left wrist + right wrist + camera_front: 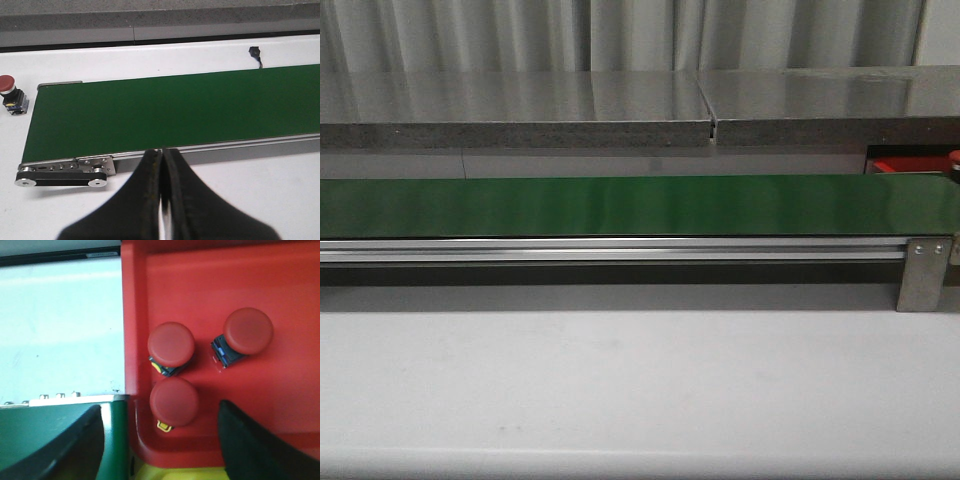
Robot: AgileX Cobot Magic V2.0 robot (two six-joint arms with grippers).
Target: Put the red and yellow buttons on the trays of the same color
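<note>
In the right wrist view three red buttons [174, 401] [171, 344] [248, 330] lie in the red tray [280, 400]. My right gripper [161, 412] hangs open above the tray's corner, nothing between its fingers. A strip of the yellow tray [175, 473] shows beside the red one. In the left wrist view my left gripper [162, 152] is shut and empty, over the white table at the near rail of the green belt [165, 112]. Another red button [10, 92] stands on the table just off the belt's end. The front view shows the belt [620, 205] bare and a sliver of the red tray [898, 166].
A small black connector with wires [255, 52] lies on the table beyond the belt. The belt's metal end bracket and roller [65, 175] sit near my left gripper. A grey stone ledge [520, 115] runs behind the conveyor.
</note>
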